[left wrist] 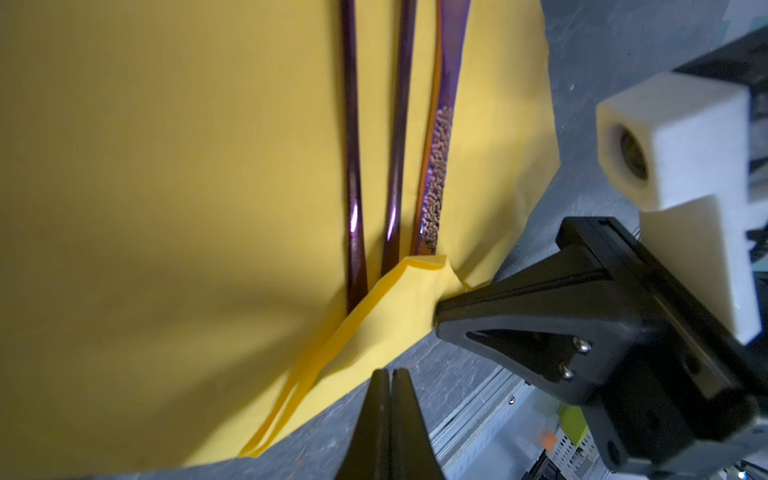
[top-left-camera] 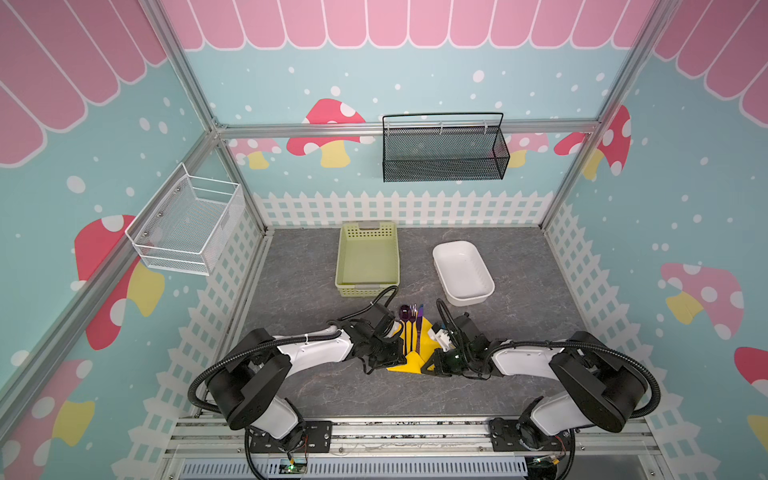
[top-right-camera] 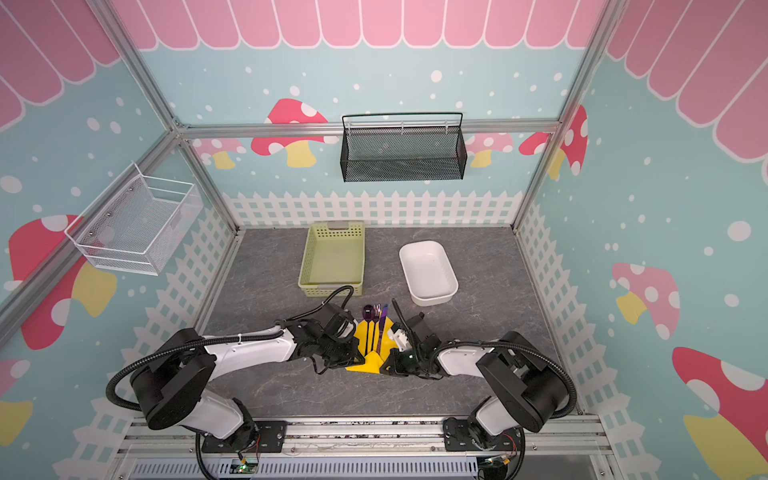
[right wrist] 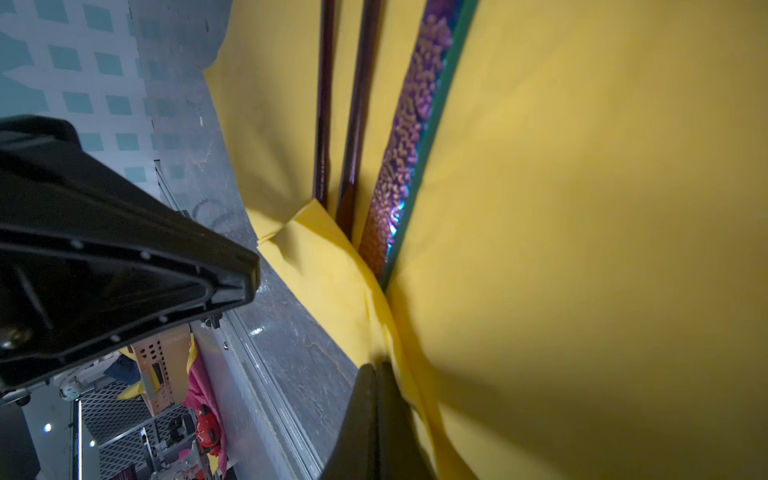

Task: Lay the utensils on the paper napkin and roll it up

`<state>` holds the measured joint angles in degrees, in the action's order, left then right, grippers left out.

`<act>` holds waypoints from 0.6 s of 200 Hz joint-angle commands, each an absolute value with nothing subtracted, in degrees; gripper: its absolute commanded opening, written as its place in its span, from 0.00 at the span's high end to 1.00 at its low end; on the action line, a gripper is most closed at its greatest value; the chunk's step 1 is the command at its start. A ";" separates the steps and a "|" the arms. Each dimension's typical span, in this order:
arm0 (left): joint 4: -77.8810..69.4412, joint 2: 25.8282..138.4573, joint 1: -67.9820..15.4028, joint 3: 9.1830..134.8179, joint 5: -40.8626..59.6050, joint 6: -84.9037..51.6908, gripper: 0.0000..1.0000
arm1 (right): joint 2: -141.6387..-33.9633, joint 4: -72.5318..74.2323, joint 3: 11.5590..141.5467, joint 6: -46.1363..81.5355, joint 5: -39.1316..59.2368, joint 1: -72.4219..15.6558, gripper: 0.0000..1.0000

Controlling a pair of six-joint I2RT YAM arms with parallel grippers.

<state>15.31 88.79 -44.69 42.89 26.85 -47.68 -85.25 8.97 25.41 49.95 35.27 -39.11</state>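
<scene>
Paper napkin (top-left-camera: pixel 409 362): yellow, on the table (top-left-camera: pixel 316 386) near the green basket (top-left-camera: pixel 368 266), its near corner folded over the handle ends. Utensils (top-left-camera: pixel 412 328): three, side by side on it, heads toward the basket. I see both jaws pressed together: left gripper (left wrist: pixel 390 376) beside the paper, right gripper (right wrist: pixel 376 370) against the fold.

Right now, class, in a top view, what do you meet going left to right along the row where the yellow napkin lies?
left end effector → spoon → fork → purple-blue piece → right end effector. The paper napkin lies under the cutlery across the whole row, so it is left out.
</scene>
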 commanded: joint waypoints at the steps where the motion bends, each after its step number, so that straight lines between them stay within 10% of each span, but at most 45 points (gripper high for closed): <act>1: 17.75 91.14 -46.01 44.89 27.03 -46.01 1.00 | -85.90 8.58 25.26 49.65 35.16 -38.67 0.99; 120: 22.59 92.59 -46.67 45.61 21.71 -44.13 1.00 | -85.69 8.35 24.63 49.83 34.80 -38.09 0.99</act>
<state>20.62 92.12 -46.41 44.21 24.01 -45.39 -85.25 8.99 25.34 49.95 35.44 -38.57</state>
